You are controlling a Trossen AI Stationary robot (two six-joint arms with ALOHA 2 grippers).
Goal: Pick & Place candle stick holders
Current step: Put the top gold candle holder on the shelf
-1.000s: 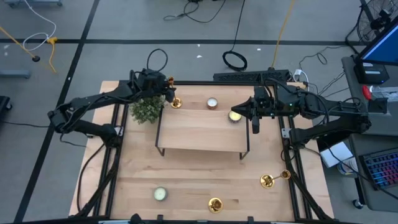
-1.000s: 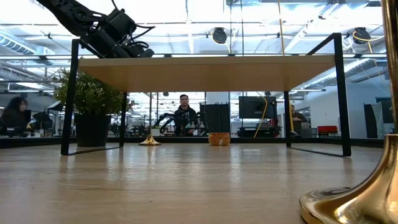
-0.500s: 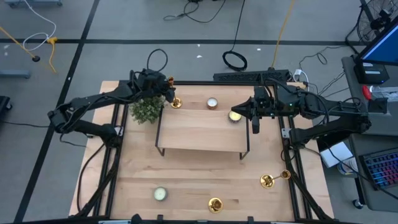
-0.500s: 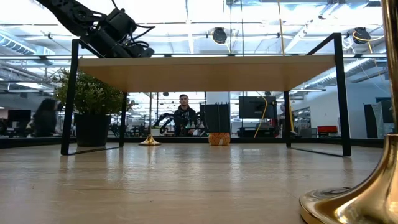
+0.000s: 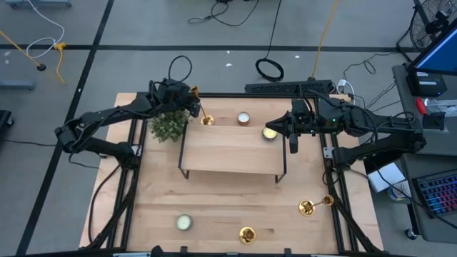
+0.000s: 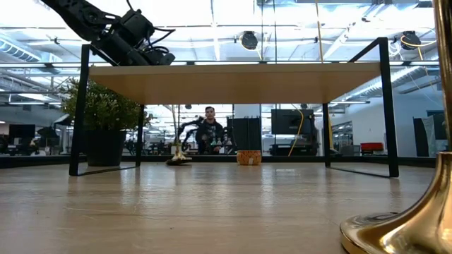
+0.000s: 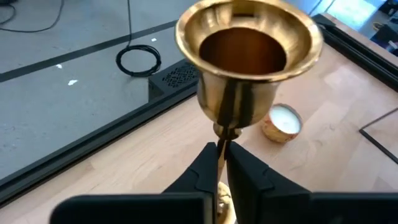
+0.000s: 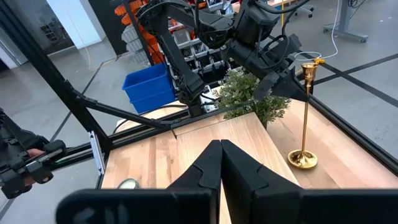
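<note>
A: So where is the candle stick holder (image 7: pixel 249 59)?

B: At the counter's (image 5: pixel 228 200) far edge beside the plant (image 5: pixel 168 126); the left tool (image 5: pixel 193 106) is clamped on its thin stem, just under the cup.

A: How should it lift?

B: Straight up, keeping the stem vertical. The arm reaches low over the plant; the right tool (image 8: pixel 221 168) hovers shut, empty

Bright, even overhead light w/ soft shadows. Low view: ceiling lights (image 6: pixel 212 28) glare, foreground holder (image 6: pixel 409 226) blurred. Left wrist: cup (image 7: pixel 249 56) slightly soft.
</note>
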